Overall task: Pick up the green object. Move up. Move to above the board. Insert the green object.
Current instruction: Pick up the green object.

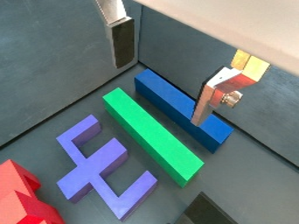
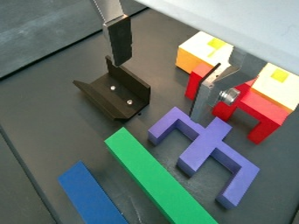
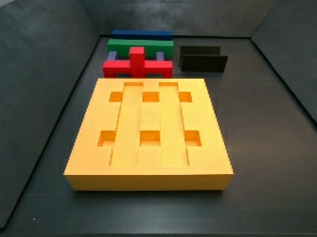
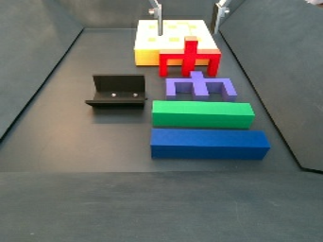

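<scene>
The green object (image 4: 202,113) is a long bar lying flat on the floor between the blue bar (image 4: 209,144) and the purple block (image 4: 199,88). It also shows in both wrist views (image 1: 152,136) (image 2: 158,179) and at the far end in a side view (image 3: 136,43). The board (image 3: 148,130) is a yellow-orange slab with grooves and square holes, lying flat. My gripper (image 4: 190,8) is open and empty, high above the pieces. It shows in both wrist views (image 1: 167,70) (image 2: 166,66), its fingers (image 1: 118,42) wide apart and touching nothing.
A red cross-shaped block (image 4: 190,59) lies between the board and the purple block. The dark fixture (image 4: 116,93) stands on the floor beside the pieces and shows in a wrist view (image 2: 114,92). Grey walls enclose the floor.
</scene>
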